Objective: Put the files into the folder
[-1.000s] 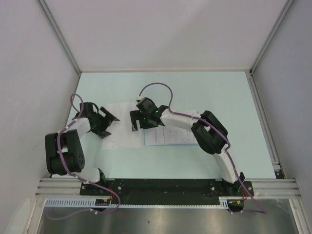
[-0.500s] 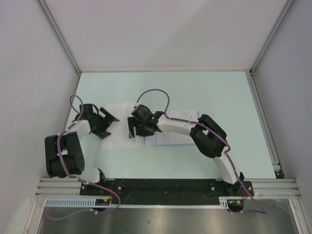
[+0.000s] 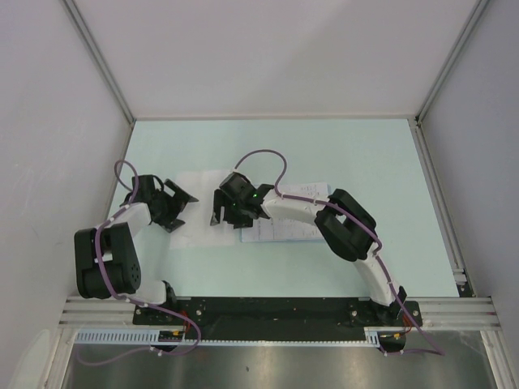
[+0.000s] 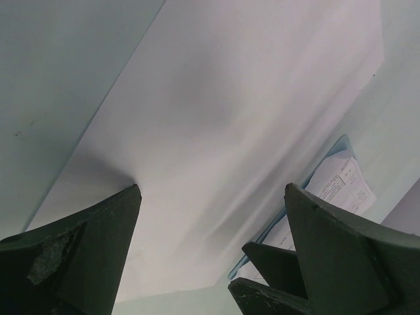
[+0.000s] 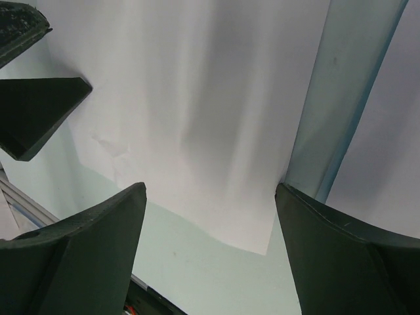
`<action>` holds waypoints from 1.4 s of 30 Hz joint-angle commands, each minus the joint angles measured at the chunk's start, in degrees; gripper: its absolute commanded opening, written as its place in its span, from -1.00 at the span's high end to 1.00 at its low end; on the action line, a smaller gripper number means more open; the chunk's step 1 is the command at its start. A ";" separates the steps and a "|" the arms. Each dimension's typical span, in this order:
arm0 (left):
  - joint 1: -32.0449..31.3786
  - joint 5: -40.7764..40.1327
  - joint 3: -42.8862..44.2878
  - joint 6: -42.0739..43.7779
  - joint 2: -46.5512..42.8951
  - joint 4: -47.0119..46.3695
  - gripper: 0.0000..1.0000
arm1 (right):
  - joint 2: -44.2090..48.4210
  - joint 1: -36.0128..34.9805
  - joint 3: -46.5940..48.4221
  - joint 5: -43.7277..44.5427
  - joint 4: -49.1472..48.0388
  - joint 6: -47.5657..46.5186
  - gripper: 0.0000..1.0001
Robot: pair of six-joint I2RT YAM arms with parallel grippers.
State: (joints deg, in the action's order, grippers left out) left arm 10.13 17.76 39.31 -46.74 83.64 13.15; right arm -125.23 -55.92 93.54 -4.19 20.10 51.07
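Observation:
A blank white sheet of the files lies flat on the table between my two grippers. It fills the left wrist view and the right wrist view. Its right side meets the pale-blue folder, whose edge shows in the right wrist view and the left wrist view. A printed sheet lies in the folder. My left gripper is open over the sheet's left part. My right gripper is open over the sheet's right edge, one fingertip at the folder's edge.
The pale mint tabletop is walled by grey panels at the back and sides. A metal rail runs along the near edge by the arm bases. The right arm's elbow hangs over the folder.
My right gripper has shifted a little left and toward the near side, over the white sheet. The left arm has barely moved.

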 commanded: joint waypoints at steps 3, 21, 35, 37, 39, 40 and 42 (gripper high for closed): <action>-0.38 -0.97 -2.75 -0.90 0.83 3.82 -0.99 | -3.70 -0.68 -1.25 0.32 0.73 3.07 -0.71; -0.37 0.70 -2.92 0.07 0.74 3.55 -0.99 | -3.09 0.11 -4.06 -5.39 -19.20 -8.69 -0.98; -0.29 1.57 -1.17 1.57 1.18 4.96 -0.99 | -7.22 6.17 -3.18 -8.11 -27.39 -17.14 -1.00; -0.29 2.10 -1.17 1.30 1.62 4.70 -0.99 | -7.83 6.00 -3.45 -11.09 -29.76 -17.06 -0.99; -0.29 2.54 -1.25 0.95 1.88 4.35 -0.99 | -8.27 5.83 -3.80 -13.21 -31.86 -14.95 -1.00; -0.37 2.46 -1.25 0.86 1.79 4.26 -0.99 | -8.10 5.65 -4.15 -14.87 -32.66 -13.99 -1.00; -0.29 2.80 -1.34 0.78 1.62 4.17 -1.00 | -7.66 5.21 -6.51 -18.29 -37.29 -10.04 -0.99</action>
State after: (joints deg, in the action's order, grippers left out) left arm 10.20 19.57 38.92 -46.48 83.59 12.75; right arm -131.04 -49.47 90.28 -15.75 -11.90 37.08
